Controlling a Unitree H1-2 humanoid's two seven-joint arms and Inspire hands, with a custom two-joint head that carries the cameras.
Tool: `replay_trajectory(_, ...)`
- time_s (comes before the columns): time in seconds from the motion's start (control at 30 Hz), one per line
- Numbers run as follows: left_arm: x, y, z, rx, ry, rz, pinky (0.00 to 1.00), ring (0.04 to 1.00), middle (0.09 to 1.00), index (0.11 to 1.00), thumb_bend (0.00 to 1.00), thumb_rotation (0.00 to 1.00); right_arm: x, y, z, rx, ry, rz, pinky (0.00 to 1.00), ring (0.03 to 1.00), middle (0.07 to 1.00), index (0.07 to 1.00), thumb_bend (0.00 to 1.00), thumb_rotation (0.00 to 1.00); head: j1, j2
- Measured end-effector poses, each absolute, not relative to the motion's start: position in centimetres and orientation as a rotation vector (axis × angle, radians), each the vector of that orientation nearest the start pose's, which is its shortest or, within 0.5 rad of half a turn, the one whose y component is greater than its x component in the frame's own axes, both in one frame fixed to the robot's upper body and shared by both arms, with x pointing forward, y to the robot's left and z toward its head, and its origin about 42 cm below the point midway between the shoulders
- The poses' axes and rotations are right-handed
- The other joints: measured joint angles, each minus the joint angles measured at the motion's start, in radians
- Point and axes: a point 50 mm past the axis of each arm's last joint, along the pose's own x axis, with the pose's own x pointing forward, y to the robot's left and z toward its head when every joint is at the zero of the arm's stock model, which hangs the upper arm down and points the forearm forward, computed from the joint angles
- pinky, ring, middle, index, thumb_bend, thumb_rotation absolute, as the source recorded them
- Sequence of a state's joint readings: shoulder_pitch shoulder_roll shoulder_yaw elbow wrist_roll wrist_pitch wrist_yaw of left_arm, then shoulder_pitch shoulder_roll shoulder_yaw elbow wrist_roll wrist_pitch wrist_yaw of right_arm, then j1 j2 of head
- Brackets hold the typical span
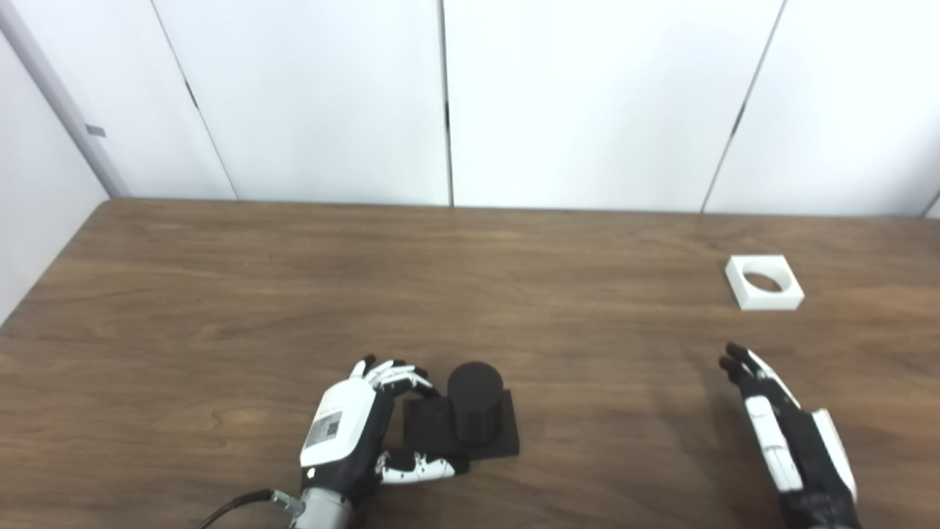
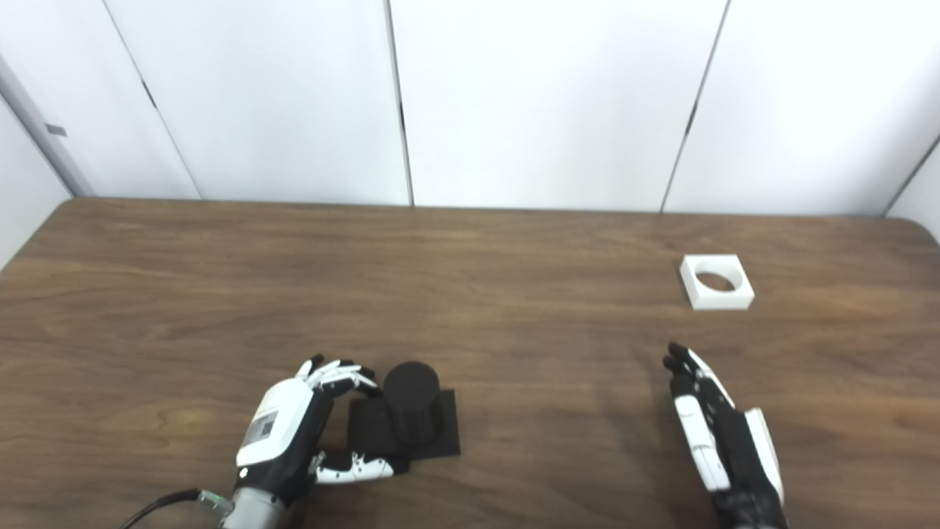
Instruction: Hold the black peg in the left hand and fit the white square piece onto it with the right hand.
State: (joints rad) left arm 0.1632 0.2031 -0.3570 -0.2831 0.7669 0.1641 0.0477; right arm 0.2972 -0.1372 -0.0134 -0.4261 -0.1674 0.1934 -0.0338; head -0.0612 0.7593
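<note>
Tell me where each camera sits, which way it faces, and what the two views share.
Left eye view: on the head, looking down and forward across the brown wooden table to white wall panels; left hand and right hand enter from below.
Right eye view: beside it, facing the same way; everything sits further left in frame.
Shared: left hand around the black cylindrical peg on its square base, right hand open, short of the white square piece with a round hole.

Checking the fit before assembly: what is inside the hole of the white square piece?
Only bare table shows through the round hole of the white square piece. Nothing sits in it, though the near wall hides some of it.
</note>
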Motion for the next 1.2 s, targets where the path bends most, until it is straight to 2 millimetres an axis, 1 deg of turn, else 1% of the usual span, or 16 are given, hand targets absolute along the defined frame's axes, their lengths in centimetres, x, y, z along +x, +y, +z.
replay_trajectory(0.07,21.4,18.4,11.6,0.896,-0.098,-0.207,1.0,0.871,0.781,0.484,0.52,0.05,18.5,-26.6,13.8,-0.31,0.056,-0.112,0.95,0.904,0.875,0.883,0.51,1.0,-0.008,0.006)
replay_trajectory(0.17,21.3,18.1,11.6,0.894,-0.107,-0.23,1.0,0.869,0.782,0.484,0.52,0.05,18.5,-26.2,14.1,-0.306,0.056,-0.101,0.96,0.904,0.875,0.885,0.51,1.0,-0.04,0.025)
replay_trajectory(0.3,21.1,17.9,11.6,0.892,-0.114,-0.255,1.0,0.867,0.783,0.484,0.52,0.05,18.5,-26.1,14.1,-0.314,0.067,-0.103,0.93,0.899,0.87,0.876,0.53,1.0,-0.064,0.035)
replay_trajectory(0.6,20.4,17.3,11.4,0.887,-0.155,-0.334,1.0,0.867,0.784,0.485,0.52,0.05,18.5,-26.0,14.4,-0.329,0.063,-0.102,0.93,0.897,0.875,0.883,0.52,1.0,-0.1,0.045)
replay_trajectory(0.77,20.1,17.1,11.3,0.886,-0.156,-0.348,1.0,0.872,0.787,0.485,0.52,0.05,18.5,-25.8,14.6,-0.344,0.058,-0.102,0.92,0.894,0.872,0.881,0.53,1.0,-0.1,0.045)
replay_trajectory(0.8,20.0,17.1,11.3,0.886,-0.157,-0.349,1.0,0.872,0.786,0.485,0.52,0.05,18.5,-25.8,14.6,-0.344,0.06,-0.102,0.92,0.895,0.872,0.88,0.53,1.0,-0.113,0.051)
replay_trajectory(0.87,19.9,17.0,11.3,0.886,-0.158,-0.353,1.0,0.876,0.787,0.485,0.52,0.05,18.5,-25.9,14.5,-0.344,0.063,-0.102,0.91,0.892,0.874,0.883,0.51,1.0,-0.117,0.052)
replay_trajectory(0.93,19.8,16.9,11.3,0.887,-0.157,-0.357,1.0,0.876,0.788,0.485,0.52,0.05,18.5,-25.9,14.5,-0.342,0.062,-0.102,0.91,0.892,0.873,0.88,0.51,1.0,-0.117,0.052)
replay_trajectory(1.0,19.8,16.9,11.3,0.887,-0.157,-0.358,1.0,0.874,0.786,0.485,0.52,0.05,18.5,-25.9,14.6,-0.336,0.062,-0.103,0.92,0.904,0.88,0.879,0.52,1.0,-0.134,0.052)
replay_trajectory(1.03,19.8,16.9,11.3,0.887,-0.158,-0.358,1.0,0.873,0.785,0.485,0.52,0.05,18.5,-26.0,14.7,-0.332,0.061,-0.106,0.91,0.904,0.88,0.874,0.52,0.96,-0.137,0.051)
replay_trajectory(1.1,19.8,16.9,11.3,0.888,-0.158,-0.358,1.0,0.873,0.785,0.485,0.52,0.05,18.4,-26.1,15.2,-0.344,0.056,-0.117,0.87,0.886,0.874,0.862,0.56,0.76,-0.143,0.051)
replay_trajectory(1.13,19.8,16.9,11.3,0.888,-0.157,-0.358,1.0,0.873,0.786,0.485,0.52,0.05,18.4,-26.2,15.6,-0.365,0.049,-0.125,0.83,0.863,0.865,0.855,0.59,0.58,-0.149,0.051)
replay_trajectory(1.2,19.8,17.0,11.3,0.891,-0.156,-0.359,1.0,0.873,0.786,0.485,0.52,0.05,18.5,-26.4,16.5,-0.41,0.035,-0.136,0.77,0.83,0.845,0.833,0.64,0.39,-0.157,0.046)
